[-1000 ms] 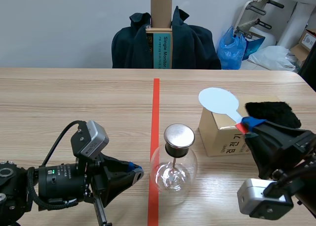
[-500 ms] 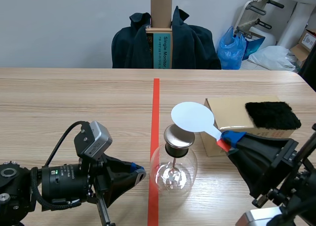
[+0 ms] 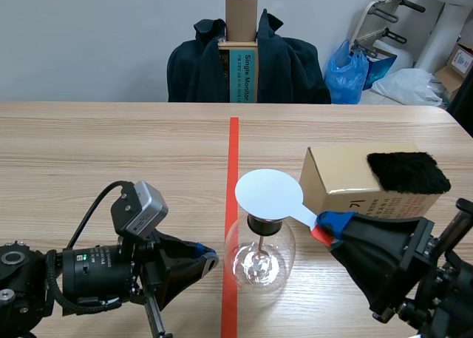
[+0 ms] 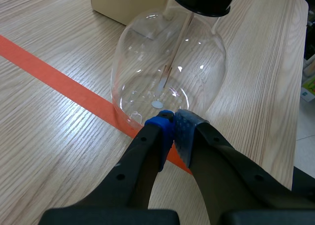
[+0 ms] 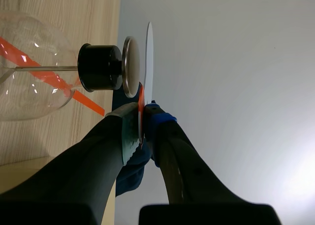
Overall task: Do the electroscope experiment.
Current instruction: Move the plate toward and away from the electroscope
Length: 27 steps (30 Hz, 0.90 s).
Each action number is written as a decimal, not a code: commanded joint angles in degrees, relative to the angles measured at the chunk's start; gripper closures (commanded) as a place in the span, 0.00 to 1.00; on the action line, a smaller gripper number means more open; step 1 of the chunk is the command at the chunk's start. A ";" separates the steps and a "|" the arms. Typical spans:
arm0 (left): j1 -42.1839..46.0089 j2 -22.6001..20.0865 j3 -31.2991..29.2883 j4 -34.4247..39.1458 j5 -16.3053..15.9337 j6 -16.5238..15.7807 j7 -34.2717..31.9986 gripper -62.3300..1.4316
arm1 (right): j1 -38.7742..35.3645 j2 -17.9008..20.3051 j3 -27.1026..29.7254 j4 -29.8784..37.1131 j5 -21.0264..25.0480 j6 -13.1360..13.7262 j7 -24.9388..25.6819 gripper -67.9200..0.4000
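At the middle of the scene view, the glass electroscope (image 3: 259, 260) stands on the wooden surface (image 3: 111, 146), just beside the orange-red tape line. The white disc paddle (image 3: 269, 194) hangs flat over its top and hides the cap. The right gripper (image 3: 325, 227) comes in low from the right and pinches the paddle by its red handle. Behind it, a cardboard box (image 3: 347, 179) carries a black fur pad (image 3: 408, 171). The left gripper (image 3: 205, 261) lies low, near the globe, its fingers pressed together.

From the left wrist, the fingertips meet with nothing between them, close to the base of the glass globe. The black stopper (image 4: 204, 1) is above.

From the right wrist, the fingers clamp the red handle. The disc is seen edge-on, just beside the metal cap (image 5: 130, 66), with a thin gap between them.
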 commanded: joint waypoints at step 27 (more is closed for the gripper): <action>-0.13 0.28 -0.15 0.94 -0.55 -0.13 -1.01 0.93 | 0.22 0.90 0.68 1.27 -0.61 -0.81 -22.01 0.98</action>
